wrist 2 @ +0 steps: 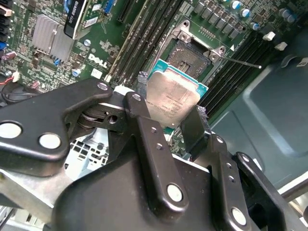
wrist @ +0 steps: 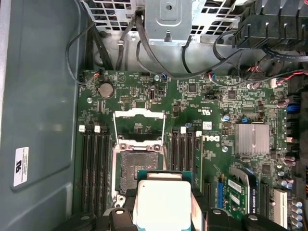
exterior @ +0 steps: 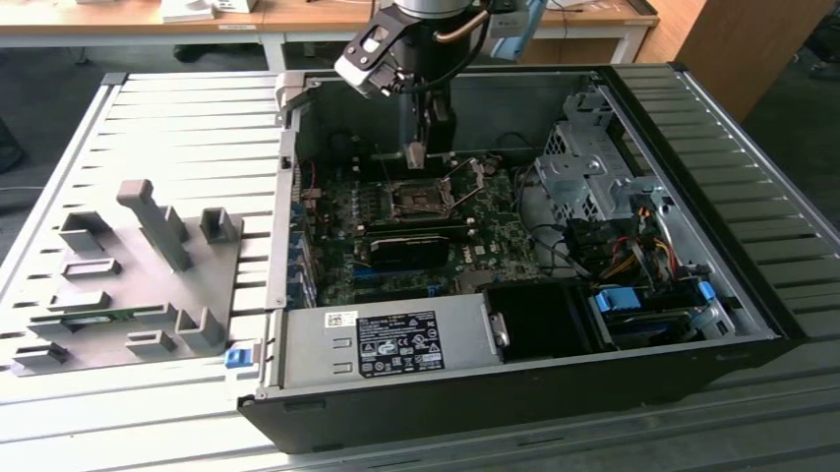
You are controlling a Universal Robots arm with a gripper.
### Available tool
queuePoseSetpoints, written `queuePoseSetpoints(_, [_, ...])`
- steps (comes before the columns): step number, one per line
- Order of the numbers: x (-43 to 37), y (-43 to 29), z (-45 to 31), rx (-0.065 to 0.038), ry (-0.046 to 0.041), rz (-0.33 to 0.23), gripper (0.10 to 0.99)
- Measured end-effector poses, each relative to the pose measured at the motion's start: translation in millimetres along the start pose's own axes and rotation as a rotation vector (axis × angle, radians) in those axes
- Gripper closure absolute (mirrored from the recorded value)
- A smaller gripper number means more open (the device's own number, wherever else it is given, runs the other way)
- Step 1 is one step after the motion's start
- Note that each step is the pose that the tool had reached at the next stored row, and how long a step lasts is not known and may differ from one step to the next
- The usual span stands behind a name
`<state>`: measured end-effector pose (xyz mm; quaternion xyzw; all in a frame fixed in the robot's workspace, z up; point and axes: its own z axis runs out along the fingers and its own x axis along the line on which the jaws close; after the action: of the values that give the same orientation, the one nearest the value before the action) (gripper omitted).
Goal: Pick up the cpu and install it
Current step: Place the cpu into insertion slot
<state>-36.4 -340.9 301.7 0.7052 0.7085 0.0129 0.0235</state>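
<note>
My gripper [exterior: 415, 159] hangs inside the open computer case, a little above the motherboard [exterior: 393, 231]. It is shut on the cpu [wrist 2: 172, 98], a flat square chip with a silver top and a thin green rim, held by two opposite edges between the black fingers [wrist 2: 144, 120]. In the first wrist view the cpu [wrist: 163, 202] sits just short of the black square socket [wrist: 137, 168]. The socket's metal frame [wrist: 139, 126] is flipped open and the socket [wrist 2: 190, 54] holds nothing.
Black memory slots [wrist: 94, 163] flank the socket. A silver heat sink [wrist: 251, 138], a drive cage [exterior: 591, 172] with loose cables [exterior: 617, 251] and a power supply [exterior: 388, 339] crowd the case. A grey fixture plate [exterior: 132, 275] lies at the exterior view's left.
</note>
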Motion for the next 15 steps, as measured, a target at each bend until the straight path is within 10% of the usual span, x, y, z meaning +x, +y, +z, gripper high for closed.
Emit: queuePoseSetpoints(15, [15.3, 3.2, 19.4, 0.000, 0.0005, 0.015, 0.561])
